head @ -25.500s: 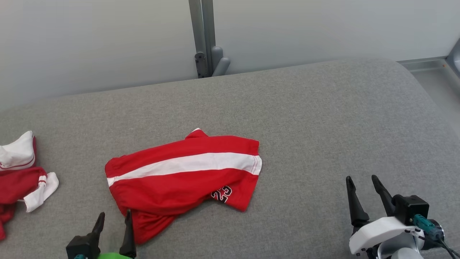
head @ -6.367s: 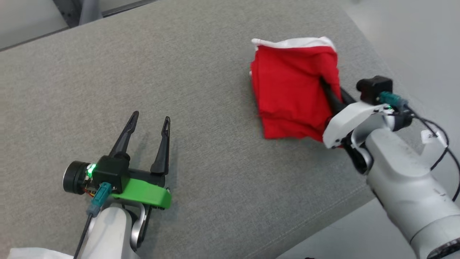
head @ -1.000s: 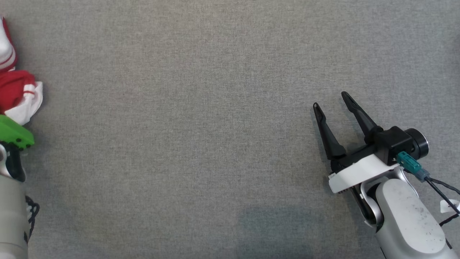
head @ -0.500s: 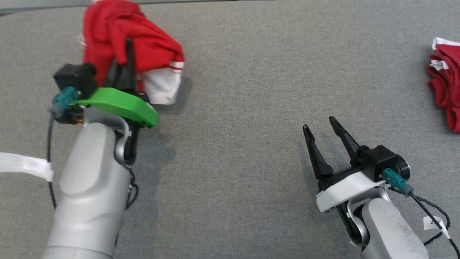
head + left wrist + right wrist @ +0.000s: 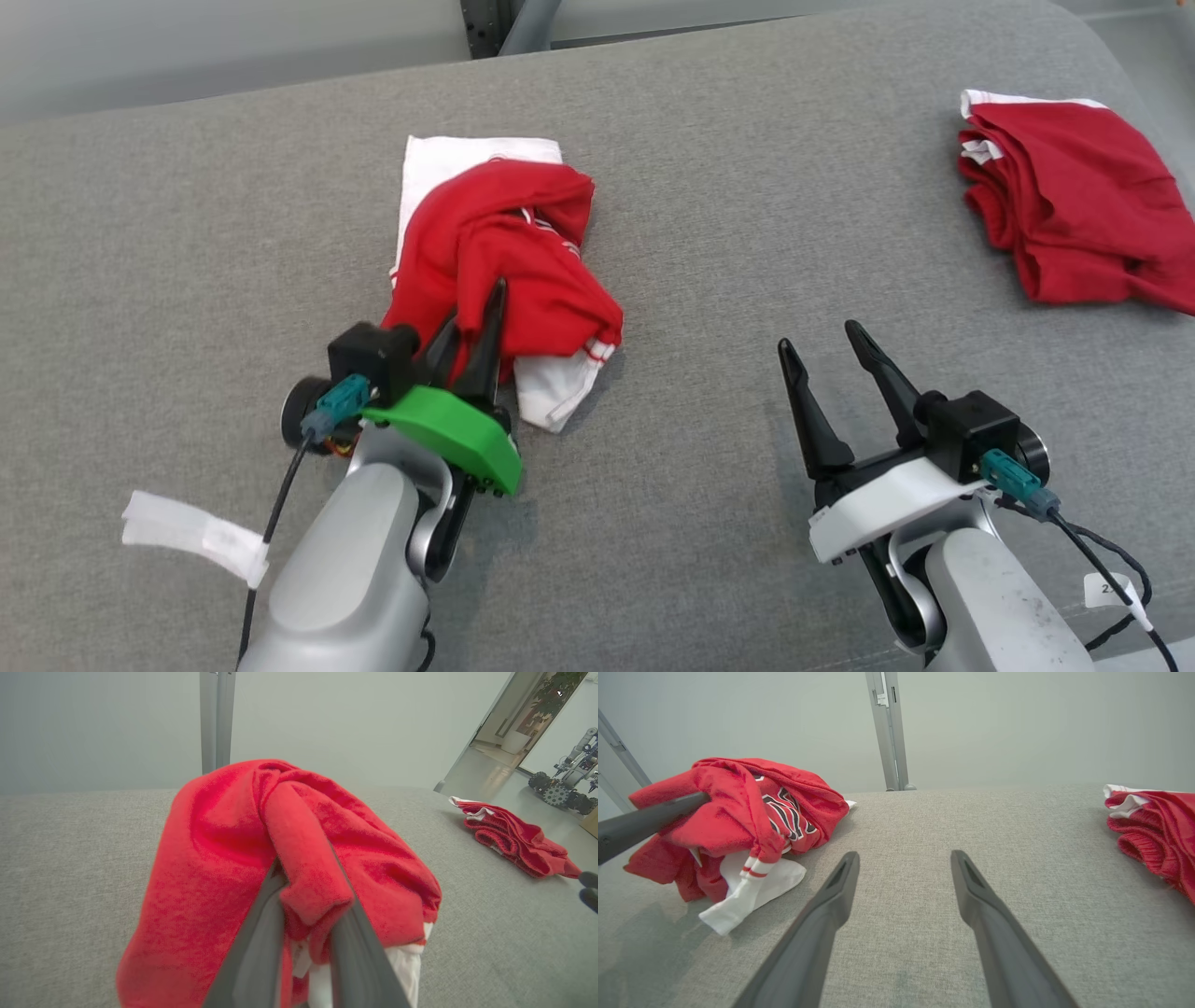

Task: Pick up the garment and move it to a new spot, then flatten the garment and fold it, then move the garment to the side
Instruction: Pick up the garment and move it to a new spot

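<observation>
Two silver arms reach forward.
Green-mounted left gripper pinches the crumpled red-and-white garment; white-mounted right gripper hovers, long dark fingers spread apart.

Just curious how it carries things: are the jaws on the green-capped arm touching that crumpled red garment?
Touching. The left wrist view shows a fold of the crumpled red garment pinched between the left jaws.
</observation>
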`<state>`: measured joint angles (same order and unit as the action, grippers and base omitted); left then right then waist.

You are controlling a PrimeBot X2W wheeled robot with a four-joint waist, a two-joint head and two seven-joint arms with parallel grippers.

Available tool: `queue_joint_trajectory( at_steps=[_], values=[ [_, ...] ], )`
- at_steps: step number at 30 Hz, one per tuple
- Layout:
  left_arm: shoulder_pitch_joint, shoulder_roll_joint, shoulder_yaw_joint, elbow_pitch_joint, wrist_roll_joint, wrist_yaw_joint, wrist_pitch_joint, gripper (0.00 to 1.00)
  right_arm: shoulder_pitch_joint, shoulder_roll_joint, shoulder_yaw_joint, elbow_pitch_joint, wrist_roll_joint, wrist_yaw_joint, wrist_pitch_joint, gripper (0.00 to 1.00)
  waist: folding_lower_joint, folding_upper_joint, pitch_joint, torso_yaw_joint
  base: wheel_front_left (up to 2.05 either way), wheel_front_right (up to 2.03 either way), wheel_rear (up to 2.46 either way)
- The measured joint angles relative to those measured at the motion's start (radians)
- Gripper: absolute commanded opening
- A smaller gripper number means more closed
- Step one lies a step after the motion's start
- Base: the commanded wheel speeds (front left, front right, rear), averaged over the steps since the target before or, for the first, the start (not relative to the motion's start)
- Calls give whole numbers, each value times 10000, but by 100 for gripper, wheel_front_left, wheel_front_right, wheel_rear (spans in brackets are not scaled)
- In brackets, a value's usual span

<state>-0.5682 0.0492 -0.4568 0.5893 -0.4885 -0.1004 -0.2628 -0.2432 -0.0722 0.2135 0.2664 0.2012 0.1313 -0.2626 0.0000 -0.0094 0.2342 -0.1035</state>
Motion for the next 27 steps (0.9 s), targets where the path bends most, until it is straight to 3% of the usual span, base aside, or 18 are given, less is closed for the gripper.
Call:
queue_joint_trajectory(
  at_steps=[4,15,22,27],
  values=[
    [980,-6,899,140,523,217,-10,100,56,56,-52,84,33,0,0,100,0,0,-231,-380,0,0,0],
    [4346,25,3900,-2598,2454,568,-12,100,807,161,-359,176,40,0,2,100,0,0,-1418,-541,0,0,0],
    [5578,15,4913,-3306,3145,667,-13,100,1228,205,-435,159,-6,0,0,100,0,0,-2061,-397,0,0,0],
    [6068,8,5152,-3528,3035,773,-12,100,1548,213,-453,151,-6,0,0,100,0,0,-2279,-241,0,0,0]
  ],
)
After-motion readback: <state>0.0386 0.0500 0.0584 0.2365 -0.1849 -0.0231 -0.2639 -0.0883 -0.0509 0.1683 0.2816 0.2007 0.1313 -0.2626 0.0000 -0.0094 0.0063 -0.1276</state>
